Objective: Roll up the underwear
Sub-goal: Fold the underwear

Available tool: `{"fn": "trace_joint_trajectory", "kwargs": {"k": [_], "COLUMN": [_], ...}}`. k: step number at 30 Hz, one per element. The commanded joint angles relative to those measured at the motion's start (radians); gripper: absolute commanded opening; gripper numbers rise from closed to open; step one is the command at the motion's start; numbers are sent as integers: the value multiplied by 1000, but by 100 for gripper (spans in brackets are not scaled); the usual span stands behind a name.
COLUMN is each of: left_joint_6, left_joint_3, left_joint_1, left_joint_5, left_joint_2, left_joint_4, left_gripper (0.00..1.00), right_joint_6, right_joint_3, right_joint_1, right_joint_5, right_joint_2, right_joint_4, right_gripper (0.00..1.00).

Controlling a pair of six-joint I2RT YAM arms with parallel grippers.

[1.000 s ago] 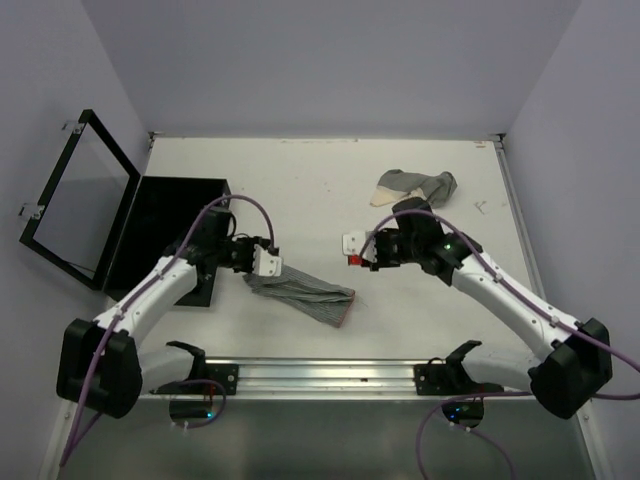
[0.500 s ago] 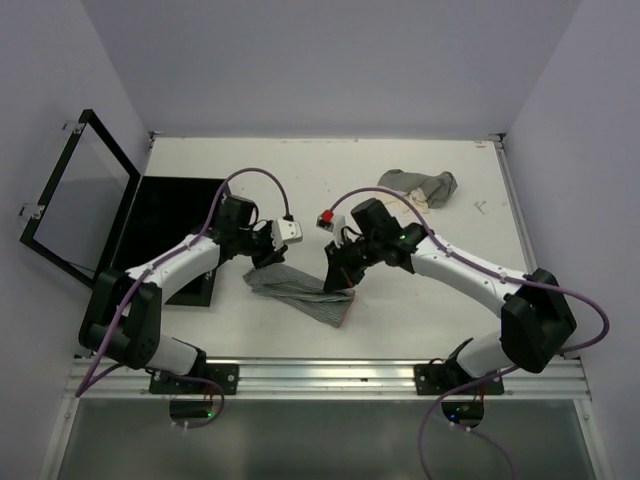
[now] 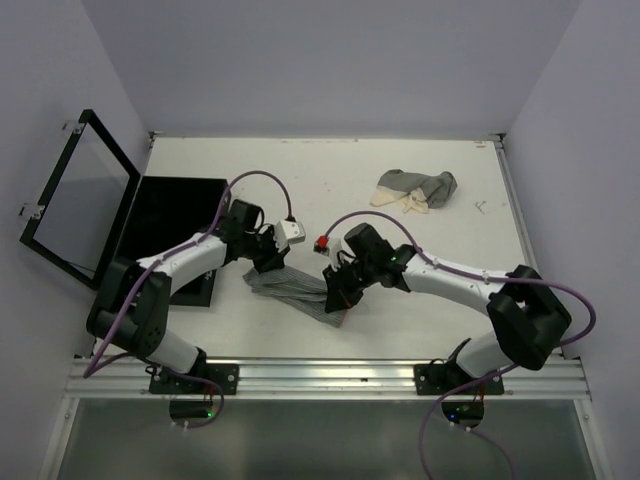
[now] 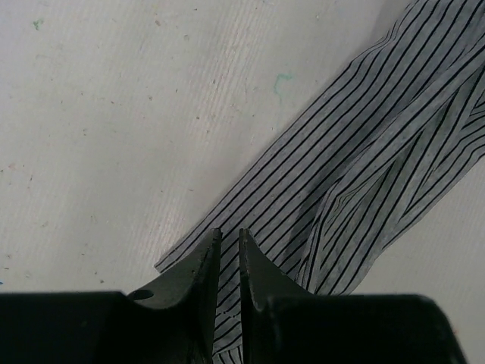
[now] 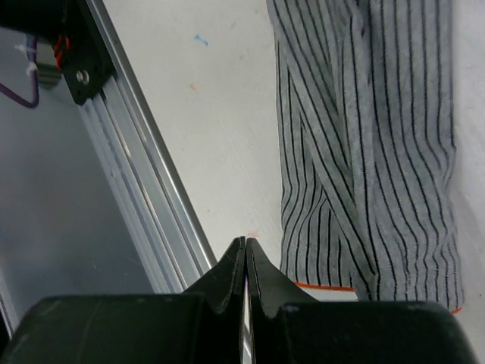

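A grey underwear with thin black stripes and an orange hem [image 3: 300,290] lies flat and folded into a long band on the table's front middle. My left gripper [image 3: 272,267] is over its left end. In the left wrist view the fingers [image 4: 229,236] stand almost together just above the striped cloth [image 4: 364,152], which runs flat under the slim gap. My right gripper [image 3: 336,298] is at the band's right end. In the right wrist view its tips [image 5: 245,241] touch each other over bare table, beside the cloth's orange-hemmed edge [image 5: 379,152]. It holds nothing.
A small heap of grey and cream garments [image 3: 417,187] lies at the back right. A flat black box [image 3: 170,215] with its hinged lid [image 3: 75,205] open stands at the left. The metal rail [image 3: 320,375] runs along the near edge, close to my right gripper [image 5: 129,174].
My right gripper has swung left and down to the striped band's right end. My left gripper came down towards the left end, turned and now sits over it. The cloth has barely moved.
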Motion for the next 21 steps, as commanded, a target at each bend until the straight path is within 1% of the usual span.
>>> {"fn": "trace_joint_trajectory", "kwargs": {"k": [1, 4, 7, 12, 13, 16, 18, 21], "left_joint_6": [-58, -81, -103, -141, -150, -181, -180, -164], "left_joint_3": [7, 4, 13, 33, 44, 62, 64, 61], "left_joint_1": [-5, -5, -5, 2, 4, 41, 54, 59], "left_joint_5": [-32, -30, -27, -30, -27, 16, 34, 56], "left_joint_2": [23, 26, 38, 60, 72, 89, 86, 86], "left_joint_4": [17, 11, 2, -4, -6, -13, -13, -24], "left_gripper": [18, 18, 18, 18, 18, 17, 17, 17], "right_joint_6": [-68, -137, -131, -109, -105, -106, -117, -157], "right_joint_3": [-44, -62, -41, 43, 56, 115, 132, 183], "right_joint_1": [27, 34, 34, 30, 22, -24, -55, -87], "right_joint_5": [52, 95, 136, 227, 239, 317, 294, 316], "right_joint_2": [20, 57, 98, 185, 202, 262, 268, 282], "right_joint_4": [50, 44, 44, -34, -46, -101, -121, -163], "right_gripper": [5, 6, 6, 3, 2, 1, 0, 0]}}
